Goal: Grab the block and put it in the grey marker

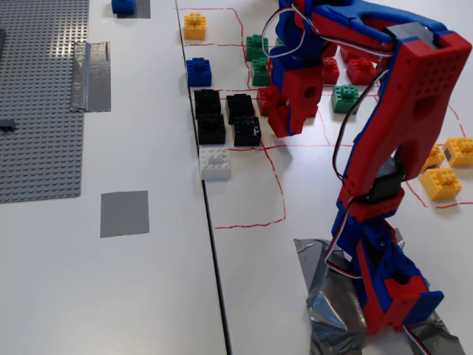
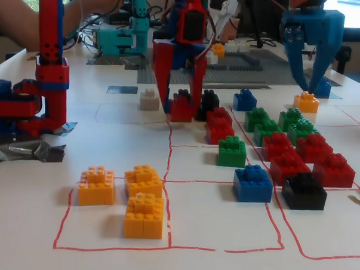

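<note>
The block point(image 2: 180, 105), a small plain red brick, hangs a little above the table between the red fingers of my gripper point(image 2: 181, 113), which is shut on it. In the other fixed view the gripper point(image 1: 287, 127) and block point(image 1: 278, 118) sit just right of the black bricks point(image 1: 225, 118), and the arm hides much of the block. The grey marker point(image 1: 124, 213) is a flat grey square, bare, well left of and below the gripper in that view. From the side, the grey marker point(image 2: 121, 89) shows as a dark patch behind the white brick point(image 2: 148, 99).
Red, green, blue and yellow bricks lie in red-lined squares around the gripper. A white brick point(image 1: 214, 163) lies between gripper and marker. A studded grey baseplate point(image 1: 41, 96) and silver tape strip point(image 1: 92, 74) lie far left. Another arm's blue gripper point(image 2: 313, 45) hangs at right.
</note>
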Motion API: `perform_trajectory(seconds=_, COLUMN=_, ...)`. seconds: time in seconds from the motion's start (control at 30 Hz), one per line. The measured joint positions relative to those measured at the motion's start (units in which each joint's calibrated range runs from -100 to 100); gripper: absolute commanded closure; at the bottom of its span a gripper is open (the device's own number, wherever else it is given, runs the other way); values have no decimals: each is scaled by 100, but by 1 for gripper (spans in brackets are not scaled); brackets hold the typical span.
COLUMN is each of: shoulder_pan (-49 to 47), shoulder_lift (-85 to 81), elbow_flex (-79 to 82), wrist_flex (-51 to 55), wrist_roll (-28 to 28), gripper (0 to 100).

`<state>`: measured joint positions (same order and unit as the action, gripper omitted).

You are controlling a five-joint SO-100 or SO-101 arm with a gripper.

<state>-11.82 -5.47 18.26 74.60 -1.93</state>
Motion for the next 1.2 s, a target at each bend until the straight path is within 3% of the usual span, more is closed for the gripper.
perform_trajectory(seconds=0.33, shoulder_pan=-22, shoulder_lift=-451, elbow_flex=-1017, wrist_flex=1019, wrist_roll=195, gripper=100)
perform_trajectory(seconds=0.7, shoulder_pan=-746, shoulder_lift=-534, elbow_flex=-2107, wrist_flex=1926, wrist_roll=244, gripper=100)
perform_trajectory(seconds=1.2, shoulder_pan=-2920, shoulder_lift=-609, elbow_flex=-2180, wrist_flex=2120, wrist_roll=234, gripper=100)
